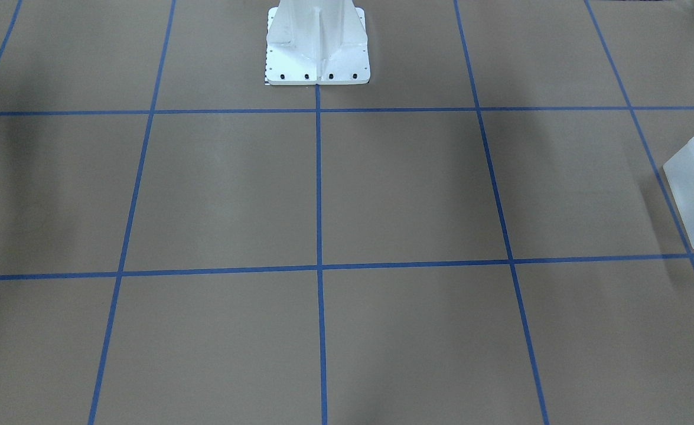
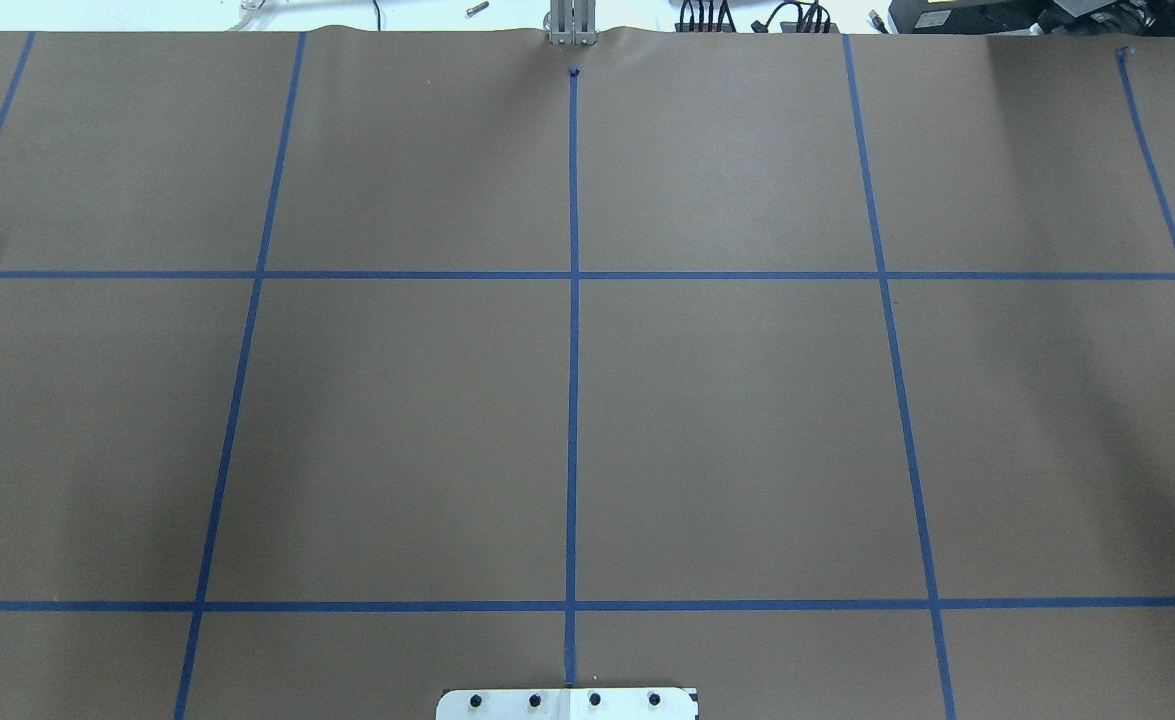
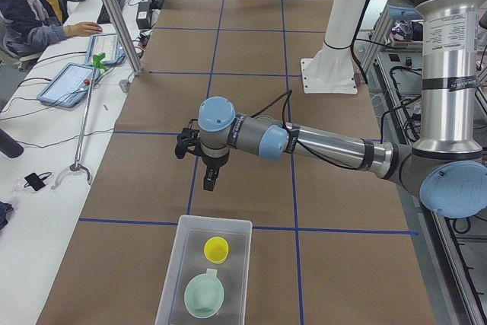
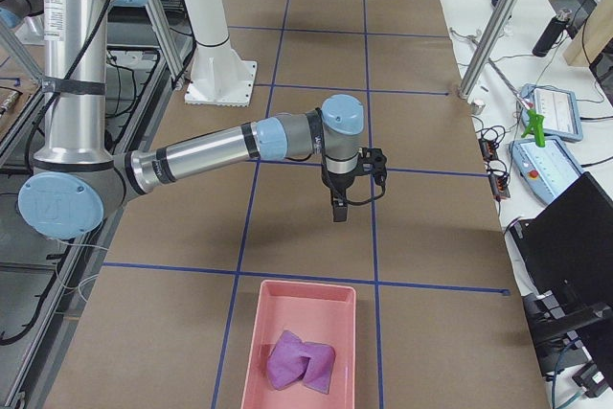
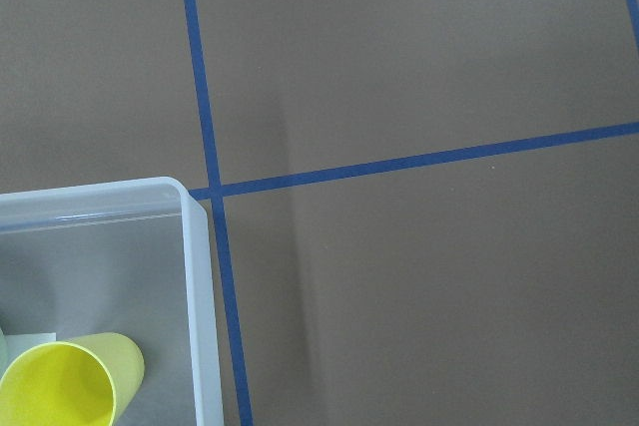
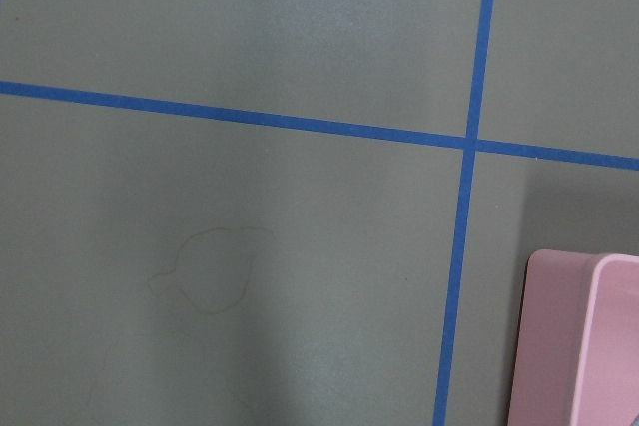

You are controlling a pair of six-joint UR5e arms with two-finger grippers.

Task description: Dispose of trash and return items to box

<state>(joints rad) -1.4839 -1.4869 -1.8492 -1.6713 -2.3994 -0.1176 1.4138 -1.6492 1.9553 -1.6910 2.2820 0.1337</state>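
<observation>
Left end effector (image 3: 209,182) and right end effector (image 4: 337,210) hang above the surface (image 3: 251,180); I cannot tell how far either is open.
Yellow cup (image 3: 216,249) stands upright, mouth up, in the bin (image 3: 169,283) beside the mint bowl (image 3: 203,296).

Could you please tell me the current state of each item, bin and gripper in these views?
yellow cup: upright, inside the box
mint bowl: upright, inside the box, beside the cup
box: open-topped, holding both
purple trash: crumpled, inside the pink bin
left gripper: raised near the box; open or shut, cannot tell
right gripper: raised near the pink bin; open or shut, cannot tell
</observation>
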